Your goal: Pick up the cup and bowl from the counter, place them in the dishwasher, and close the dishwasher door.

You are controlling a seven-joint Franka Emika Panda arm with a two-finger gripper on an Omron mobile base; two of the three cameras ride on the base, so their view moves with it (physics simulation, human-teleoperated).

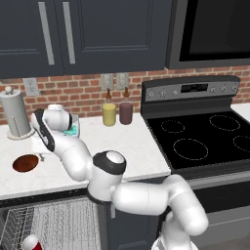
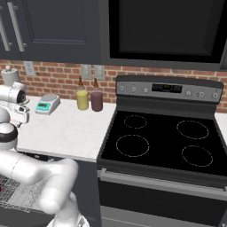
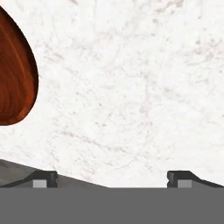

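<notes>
Cup [image 1: 31, 242]: already in dishwasher [image 1: 53, 222] rack
Bowl [image 1: 25, 163]: on tabletop [image 1: 132, 146], ungrasped
Tool [image 3: 112, 178]: released, beside bowl
Door: open

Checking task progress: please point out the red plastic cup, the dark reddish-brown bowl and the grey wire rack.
Red plastic cup [image 1: 31, 242], left base view: its side.
Dark reddish-brown bowl [image 1: 25, 162], left base view: its centre.
Grey wire rack [image 1: 63, 219], left base view: its wires.

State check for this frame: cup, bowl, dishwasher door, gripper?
cup: in the dishwasher rack, off the counter.
bowl: on the counter, upright, not held.
dishwasher door: open; rack exposed.
gripper: open, empty, above bare counter beside the bowl.
</notes>
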